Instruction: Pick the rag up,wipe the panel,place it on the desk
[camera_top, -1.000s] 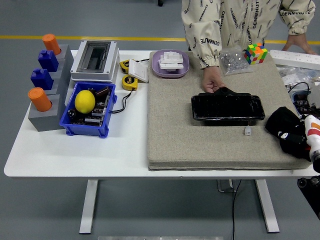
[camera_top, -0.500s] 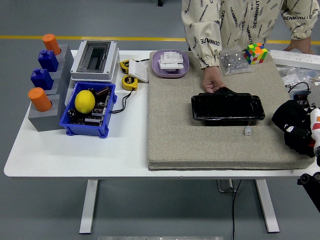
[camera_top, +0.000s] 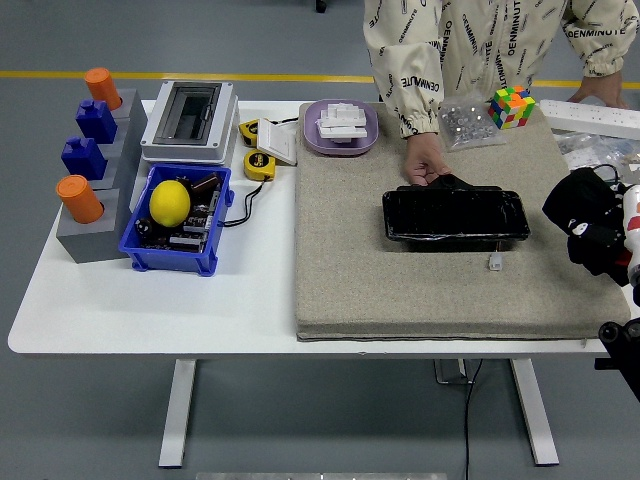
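A glossy black panel (camera_top: 455, 216) lies flat on the grey felt mat (camera_top: 350, 270), right of centre. A person's hand (camera_top: 424, 168) presses on its far left corner. The black rag (camera_top: 578, 205) hangs bunched at the mat's right edge, lifted off the surface, to the right of the panel and apart from it. My right hand (camera_top: 612, 240) comes in from the right edge and is shut on the rag, its black fingers hard to tell from the cloth. My left hand does not show.
A small white connector (camera_top: 496, 262) lies just in front of the panel. A Rubik's cube (camera_top: 511, 106), a bag of small parts (camera_top: 465, 122) and a purple tray (camera_top: 342, 128) line the mat's far edge. On the left stand a blue bin (camera_top: 215, 215), a grey box (camera_top: 190, 120) and a tape measure (camera_top: 259, 164).
My right hand has lifted the rag off the mat and carried it up and to the right. The panel and the person's hand have stayed where they were.
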